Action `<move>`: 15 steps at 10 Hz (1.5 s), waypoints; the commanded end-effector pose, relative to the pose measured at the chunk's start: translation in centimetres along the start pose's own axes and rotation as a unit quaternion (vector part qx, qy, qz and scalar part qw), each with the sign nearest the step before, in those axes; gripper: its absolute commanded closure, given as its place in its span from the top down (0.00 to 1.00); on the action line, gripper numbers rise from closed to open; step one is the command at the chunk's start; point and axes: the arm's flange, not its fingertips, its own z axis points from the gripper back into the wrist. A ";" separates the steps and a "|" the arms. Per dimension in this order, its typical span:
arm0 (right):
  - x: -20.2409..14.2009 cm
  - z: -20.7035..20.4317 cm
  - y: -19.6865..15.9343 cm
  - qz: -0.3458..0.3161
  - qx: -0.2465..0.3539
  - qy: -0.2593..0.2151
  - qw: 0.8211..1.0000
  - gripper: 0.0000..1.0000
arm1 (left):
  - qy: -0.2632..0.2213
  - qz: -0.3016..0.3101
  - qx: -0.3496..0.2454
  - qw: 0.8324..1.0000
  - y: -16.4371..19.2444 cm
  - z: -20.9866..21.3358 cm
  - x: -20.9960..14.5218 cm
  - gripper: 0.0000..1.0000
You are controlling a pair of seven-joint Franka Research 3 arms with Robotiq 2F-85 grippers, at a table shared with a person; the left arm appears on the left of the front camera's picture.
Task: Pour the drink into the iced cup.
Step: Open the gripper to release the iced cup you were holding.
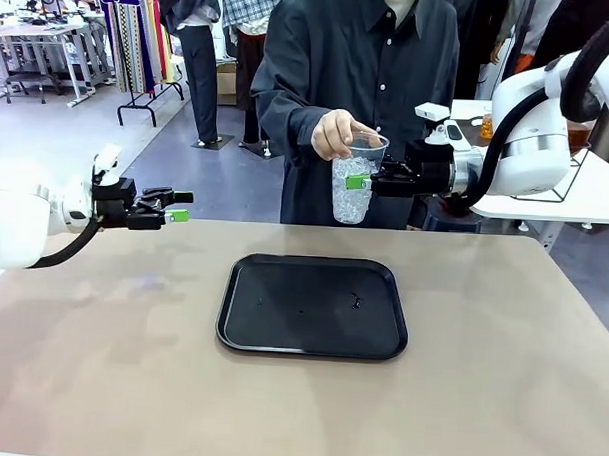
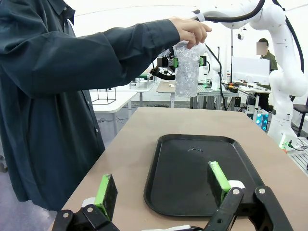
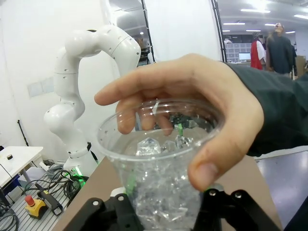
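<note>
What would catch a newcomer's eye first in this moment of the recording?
The clear iced cup, held by its rim in the person's hand above the table's far edge, while the right gripper is shut on its side. Below it a black tray lies at mid-table. The left gripper hangs open over the left of the table.
</note>
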 end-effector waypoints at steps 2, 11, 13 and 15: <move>0.5 0.0 0.2 0.007 0.006 -0.004 1.000 0.57 | -0.002 0.000 -0.001 1.000 -0.2 0.0 0.4 1.00; -3.3 7.7 2.2 0.002 -0.023 0.012 1.000 1.00 | -0.002 0.000 -0.001 1.000 -0.2 0.0 0.4 1.00; -5.6 10.8 3.4 0.045 -0.031 0.027 0.998 1.00 | -0.002 0.000 -0.001 1.000 -0.2 0.0 0.4 1.00; -8.0 13.7 4.5 0.072 -0.038 0.013 0.997 1.00 | -0.002 0.000 -0.001 1.000 -0.2 0.0 0.4 1.00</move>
